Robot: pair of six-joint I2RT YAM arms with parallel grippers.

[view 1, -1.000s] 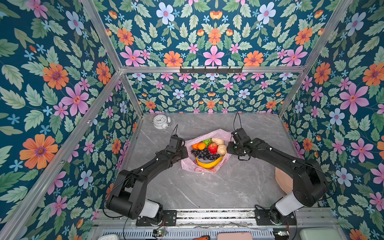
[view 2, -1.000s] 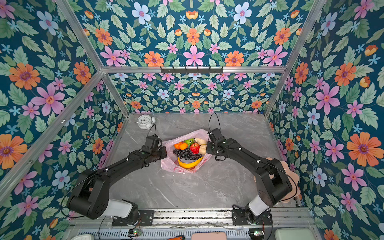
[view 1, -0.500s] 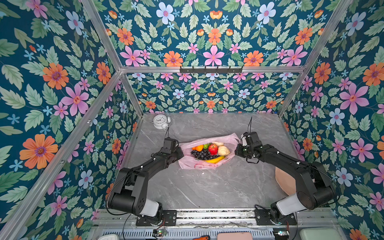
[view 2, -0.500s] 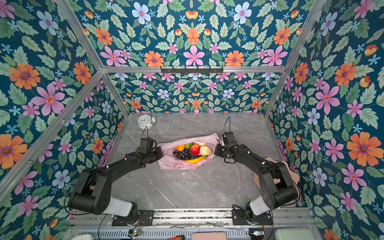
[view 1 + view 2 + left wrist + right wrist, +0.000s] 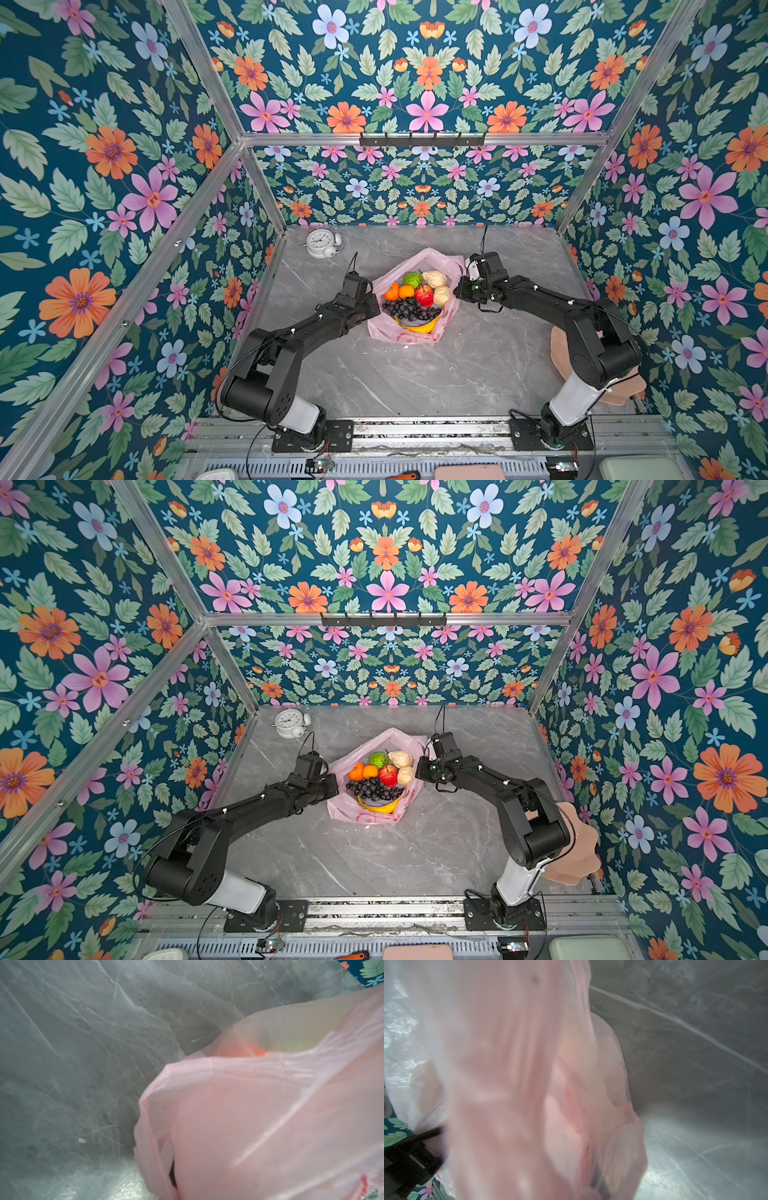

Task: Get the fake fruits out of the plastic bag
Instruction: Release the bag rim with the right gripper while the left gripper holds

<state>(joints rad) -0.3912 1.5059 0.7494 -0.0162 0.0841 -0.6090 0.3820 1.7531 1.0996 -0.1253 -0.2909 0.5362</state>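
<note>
At frame centre the bag (image 5: 409, 336) is lying open, thin and limp. The left gripper (image 5: 375, 306) and right gripper (image 5: 457, 291) are clenching its side rims. The fruits (image 5: 409, 309) are sitting inside: probably light, glossy, slippery; pinch each across its middle.

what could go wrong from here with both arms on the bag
Both wrist views show mostly plastic bag film, so the fake fruits are barely visible up close.
The left gripper and right gripper are shut on its thin edges; pulling could tear it or spill the loose pile.
</note>
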